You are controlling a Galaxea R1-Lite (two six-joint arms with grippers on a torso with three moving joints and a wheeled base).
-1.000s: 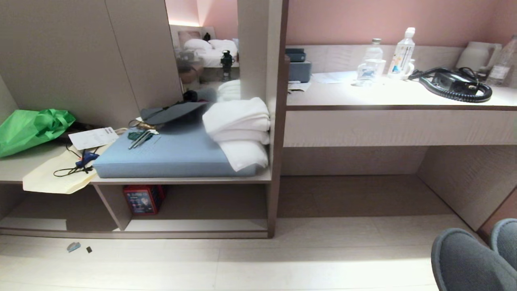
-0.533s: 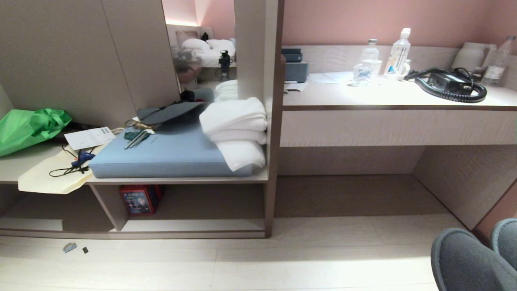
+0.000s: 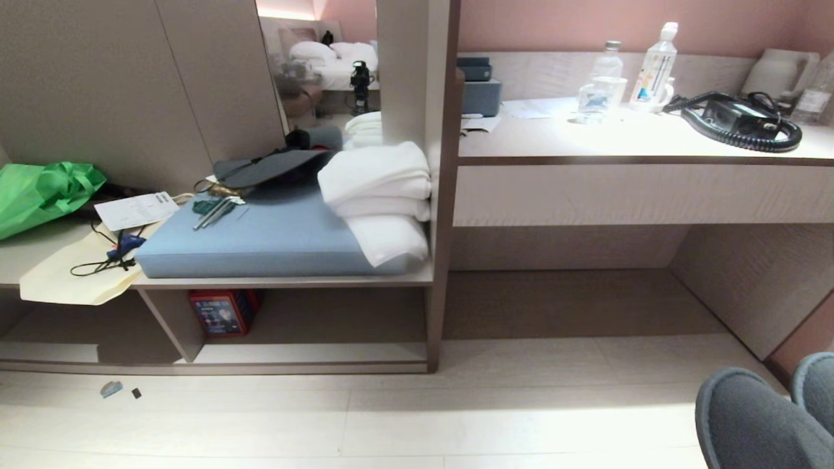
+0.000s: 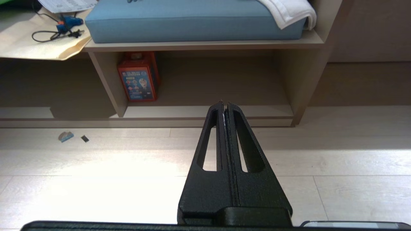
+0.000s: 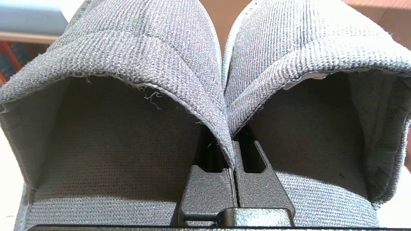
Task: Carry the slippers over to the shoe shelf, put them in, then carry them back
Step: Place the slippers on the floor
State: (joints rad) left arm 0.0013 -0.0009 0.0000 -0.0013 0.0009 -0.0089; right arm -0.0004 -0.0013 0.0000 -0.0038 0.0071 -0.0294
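Note:
The slippers (image 3: 749,417) are a grey fabric pair, showing in the head view's bottom right corner above the pale floor. In the right wrist view they fill the picture side by side, and my right gripper (image 5: 233,141) is shut on the two inner strap edges of the slippers (image 5: 135,51) where they meet. The shoe shelf (image 3: 313,353) is the low taupe cubby at lower left, split by an upright panel (image 3: 163,322). My left gripper (image 4: 224,103) is shut and empty, pointing over the floor toward the shoe shelf (image 4: 205,111).
A red box (image 3: 221,312) stands in the shelf's right compartment beside the panel. Above lie a blue cushion (image 3: 273,241), white towels (image 3: 381,195) and a green bag (image 3: 39,195). A desk (image 3: 638,140) with bottles and a phone is at right. Small scraps (image 3: 111,389) lie on the floor.
The whole head view has shifted, so the furniture sits a little higher and further left in the picture: the camera moved. The slippers keep their place in the corner, still gripped.

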